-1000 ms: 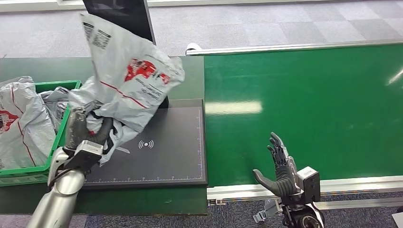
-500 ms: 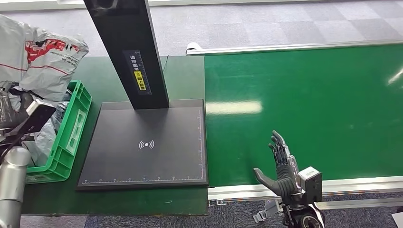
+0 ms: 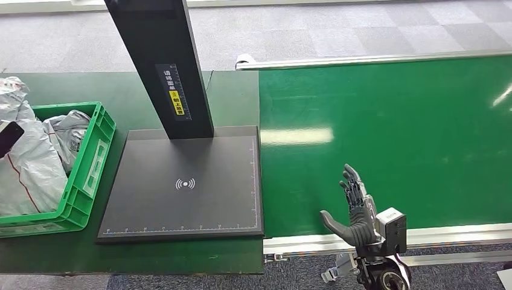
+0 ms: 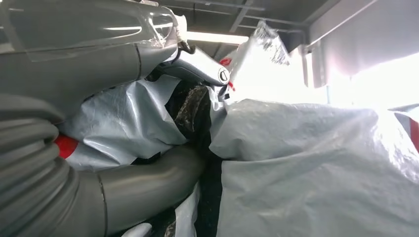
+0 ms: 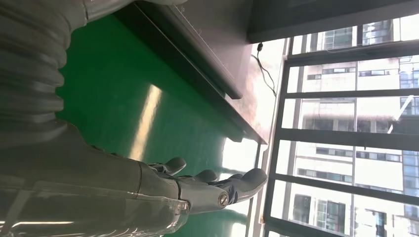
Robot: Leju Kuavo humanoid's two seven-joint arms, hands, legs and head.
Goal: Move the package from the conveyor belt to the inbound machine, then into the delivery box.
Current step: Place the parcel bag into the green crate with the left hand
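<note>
I'm seeing the package (image 3: 27, 163) sitting at the far left of the head view, inside the green delivery box (image 3: 96, 163), on top of other grey bags. It's running roughly top-to-bottom in frame, along the box's long side.

Left hand (image 4: 148, 128) is the one on it: in the left wrist view the thumb and dark fingers are wrapping crumpled grey film, so I'm reading it as gripping the bag. In the head view only a dark bit of the wrist unit is poking in at the left edge, right over the box.

Right hand (image 3: 356, 211) is hovering over the near edge of the conveyor belt (image 3: 392, 133), lower right of centre, fingers spread, holding nothing, well apart from the box with the inbound machine (image 3: 187, 181) plate between.

My call: the release is the left hand's job; the bag is already directly under it, so I'm expecting to just open up.
</note>
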